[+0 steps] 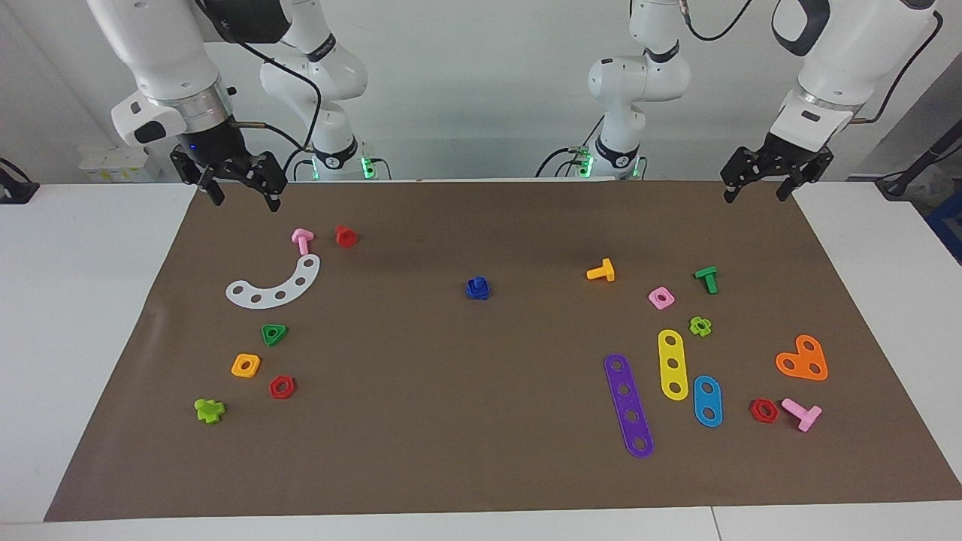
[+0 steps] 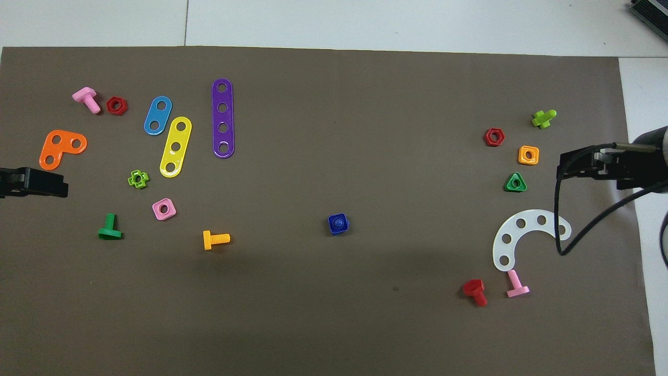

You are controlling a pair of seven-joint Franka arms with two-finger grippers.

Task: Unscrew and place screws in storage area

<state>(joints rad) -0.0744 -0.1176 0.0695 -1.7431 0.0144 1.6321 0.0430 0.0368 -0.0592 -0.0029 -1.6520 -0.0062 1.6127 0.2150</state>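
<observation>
Mostly unclear: dark-blue screw (image 1: 477, 287) sits mid-mat in a blue square nut, its shank hidden | right gripper (image 1: 239, 189) hangs over the mat's right end near the white curved strip (image 1: 275, 284), fingers spread, empty | left gripper (image 1: 766, 180) hangs over the middle of the mat's edge at its own end, fingers spread, empty.
</observation>
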